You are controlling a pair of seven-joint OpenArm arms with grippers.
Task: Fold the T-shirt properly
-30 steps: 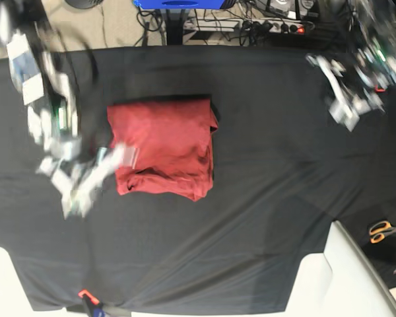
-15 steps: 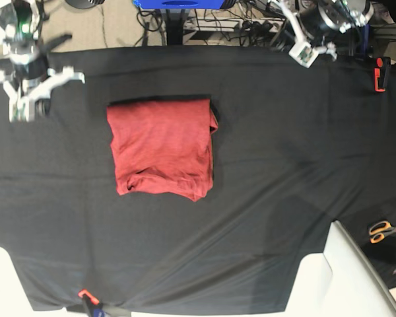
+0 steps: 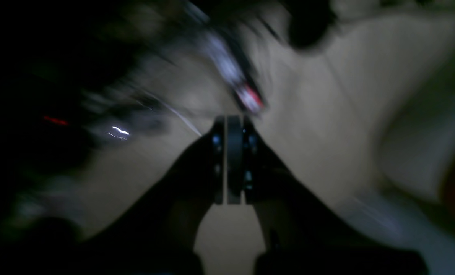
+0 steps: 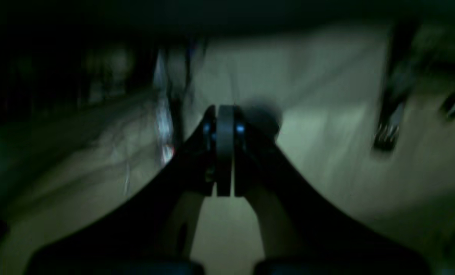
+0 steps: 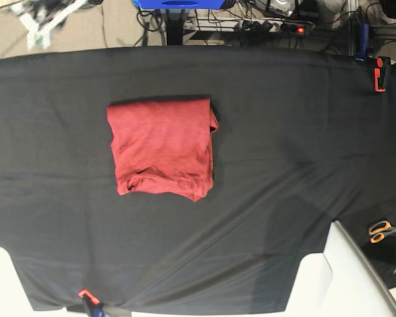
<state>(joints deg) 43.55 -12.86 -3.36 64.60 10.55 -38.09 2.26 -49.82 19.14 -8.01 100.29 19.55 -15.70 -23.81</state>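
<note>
base view shows the brick-red soft knit t-shirt [image 5: 162,148] lying folded into a compact, roughly square packet on the black cloth covering the table [image 5: 290,132], left of centre and well apart from every edge. its top and side edges look fairly straight; the lower edge is rumpled, with a small bulge at the bottom left and a bit of fabric poking out at the upper right corner. neither arm is over the cloth; only a blurred piece of one shows at the top left corner of this view. in the wrist views the left gripper [image 3: 229,160] and the right gripper [image 4: 223,152] both have their jaws pressed together with nothing between them, pointing at blurred floor. judged from this, the folding looks essentially done; at most a tidying of the lower edge remains. orange-handled scissors [image 5: 381,230] lie far off at the right.
</note>
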